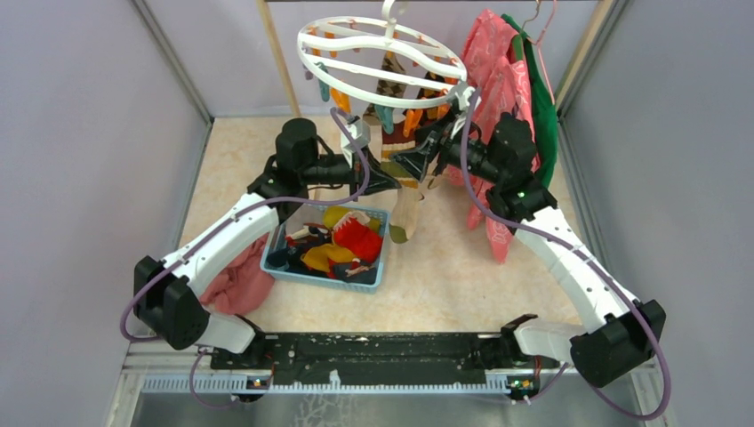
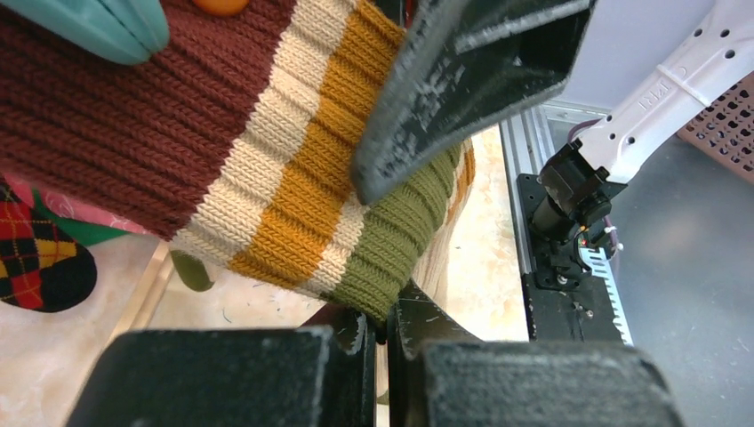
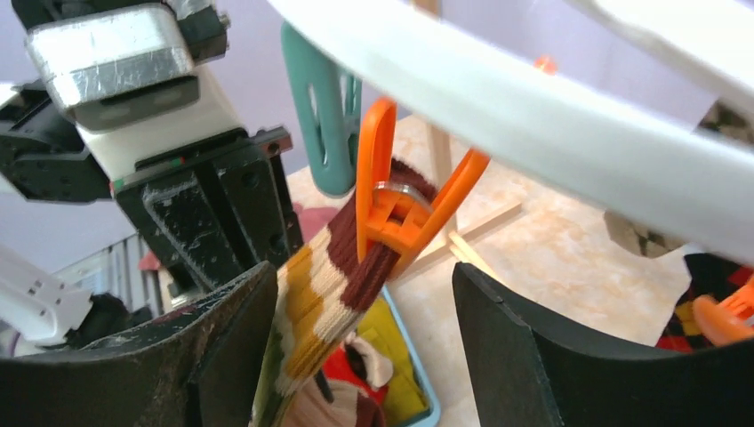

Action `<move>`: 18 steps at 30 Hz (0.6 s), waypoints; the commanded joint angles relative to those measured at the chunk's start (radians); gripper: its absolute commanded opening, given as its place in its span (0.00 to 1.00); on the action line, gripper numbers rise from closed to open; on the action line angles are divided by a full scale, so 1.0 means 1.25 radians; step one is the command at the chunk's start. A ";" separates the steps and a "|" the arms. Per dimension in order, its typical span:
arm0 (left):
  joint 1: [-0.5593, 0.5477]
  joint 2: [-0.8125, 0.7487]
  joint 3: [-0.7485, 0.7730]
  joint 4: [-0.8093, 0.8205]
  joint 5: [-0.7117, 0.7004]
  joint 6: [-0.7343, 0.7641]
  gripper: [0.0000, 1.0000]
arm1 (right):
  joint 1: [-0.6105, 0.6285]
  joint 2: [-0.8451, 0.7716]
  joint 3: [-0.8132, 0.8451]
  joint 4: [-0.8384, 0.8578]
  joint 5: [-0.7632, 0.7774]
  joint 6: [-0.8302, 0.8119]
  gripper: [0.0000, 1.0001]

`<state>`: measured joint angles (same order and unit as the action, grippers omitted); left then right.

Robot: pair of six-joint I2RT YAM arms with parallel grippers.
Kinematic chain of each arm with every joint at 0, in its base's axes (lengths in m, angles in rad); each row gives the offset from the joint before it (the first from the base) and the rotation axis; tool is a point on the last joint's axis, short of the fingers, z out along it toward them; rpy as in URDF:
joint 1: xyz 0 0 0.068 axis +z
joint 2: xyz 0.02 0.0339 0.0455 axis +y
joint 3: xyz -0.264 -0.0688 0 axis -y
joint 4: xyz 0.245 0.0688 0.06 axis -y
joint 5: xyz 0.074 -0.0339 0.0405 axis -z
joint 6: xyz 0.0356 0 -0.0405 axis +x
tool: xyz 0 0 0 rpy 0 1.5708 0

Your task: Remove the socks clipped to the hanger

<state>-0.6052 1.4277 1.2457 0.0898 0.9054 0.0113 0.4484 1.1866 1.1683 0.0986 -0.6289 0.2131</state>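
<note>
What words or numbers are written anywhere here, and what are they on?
Nothing here can be read.
Raised marking on the white arm link: too small and tilted to read.
Striped sock, orange clip, hanger ring: no writing visible.

bright even light, soft shadows; right wrist close-up blurred

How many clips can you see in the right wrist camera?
3: a teal clip upper left, an orange clip on the striped sock, a second orange clip at the right edge. More may be hidden.
</note>
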 commanded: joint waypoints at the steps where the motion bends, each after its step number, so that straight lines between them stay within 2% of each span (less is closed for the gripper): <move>1: -0.010 0.003 0.031 0.011 0.006 -0.005 0.00 | -0.001 -0.008 0.082 -0.023 0.076 -0.045 0.73; 10: -0.017 -0.003 0.033 -0.003 -0.003 0.000 0.00 | -0.003 0.013 0.121 -0.010 0.123 -0.015 0.73; 18: -0.020 -0.009 0.033 -0.020 -0.015 0.022 0.00 | -0.003 0.029 0.162 -0.026 0.140 0.017 0.67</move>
<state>-0.6224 1.4277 1.2602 0.0685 0.8909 0.0170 0.4465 1.2224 1.2922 0.0425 -0.4770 0.2062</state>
